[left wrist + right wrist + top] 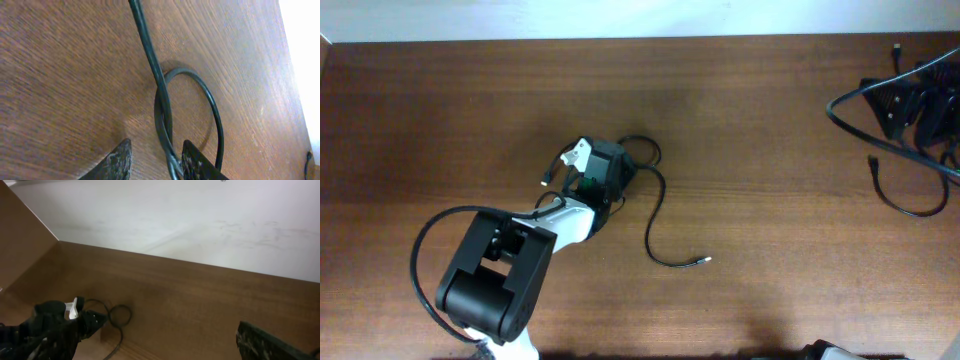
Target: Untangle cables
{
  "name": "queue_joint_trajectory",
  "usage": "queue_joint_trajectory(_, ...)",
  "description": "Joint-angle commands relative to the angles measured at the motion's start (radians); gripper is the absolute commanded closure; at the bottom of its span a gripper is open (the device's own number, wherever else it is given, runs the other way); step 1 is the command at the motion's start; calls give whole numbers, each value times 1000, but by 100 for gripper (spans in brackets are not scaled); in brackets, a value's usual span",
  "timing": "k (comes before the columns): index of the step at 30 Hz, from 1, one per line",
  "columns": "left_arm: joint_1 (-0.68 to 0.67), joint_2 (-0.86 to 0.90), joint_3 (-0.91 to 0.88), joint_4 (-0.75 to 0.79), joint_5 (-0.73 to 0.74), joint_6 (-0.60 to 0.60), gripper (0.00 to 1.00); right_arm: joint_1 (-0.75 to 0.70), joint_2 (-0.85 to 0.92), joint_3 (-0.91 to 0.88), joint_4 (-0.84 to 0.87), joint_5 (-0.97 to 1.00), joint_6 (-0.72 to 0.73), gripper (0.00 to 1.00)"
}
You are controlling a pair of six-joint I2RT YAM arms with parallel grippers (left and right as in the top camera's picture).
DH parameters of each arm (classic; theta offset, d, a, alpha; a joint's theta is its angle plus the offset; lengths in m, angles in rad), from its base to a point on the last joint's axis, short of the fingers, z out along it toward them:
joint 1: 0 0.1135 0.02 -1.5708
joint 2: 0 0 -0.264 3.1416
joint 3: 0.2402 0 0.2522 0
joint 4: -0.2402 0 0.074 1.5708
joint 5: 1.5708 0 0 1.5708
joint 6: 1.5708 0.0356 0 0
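Observation:
A thin black cable lies mid-table, with a small loop at its top and a silver-tipped plug at its lower end. My left gripper is down at that loop. In the left wrist view the cable runs between the fingers of the left gripper, lying against the right one; the jaws stand apart. The loop rests on the wood just beyond. Of my right gripper both dark fingertips show, wide apart, with nothing near them.
A tangle of more black cables sits at the far right back corner, with one cord curling out toward the front. A small plug end lies left of the left gripper. The table's back edge meets a white wall.

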Motion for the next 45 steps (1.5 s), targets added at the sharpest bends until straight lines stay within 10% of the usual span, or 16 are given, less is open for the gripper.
queue_joint_trajectory(1, 6, 26, 11, 45, -23, 9, 67, -3, -8, 3, 0, -13, -10, 1)
queue_joint_trajectory(7, 6, 63, 11, 70, -16, 9, 65, -3, -8, 2, 0, -13, -10, 1)
queue_joint_trajectory(8, 6, 90, 11, 85, 11, 8, 71, -3, -8, 2, 0, -13, -10, 1)
queue_joint_trajectory(9, 6, 104, 11, 101, 42, 8, 100, -3, -8, 2, 0, -13, -10, 1)
queue_joint_trajectory(18, 32, -288, 24, 142, 206, 122, 100, 11, 4, 0, -1, -13, -10, 1)
queue_joint_trajectory(29, 91, -562, 24, -29, 284, 121, 100, 697, 339, -5, 40, 224, 4, 3)
queue_joint_trajectory(37, 89, -562, 24, -16, 387, 113, 100, 816, 387, -5, 123, 262, 21, 3)
queue_joint_trajectory(38, 89, -562, 24, -2, 399, 113, 100, 816, 388, -5, 121, 262, 21, 6)
queue_joint_trajectory(39, 89, -563, 24, 11, 416, 109, 100, 816, 388, -5, 118, 277, 21, 96)
queue_joint_trajectory(45, 99, -564, 24, -19, 420, 125, 100, 784, 388, -5, 102, 442, 21, 96)
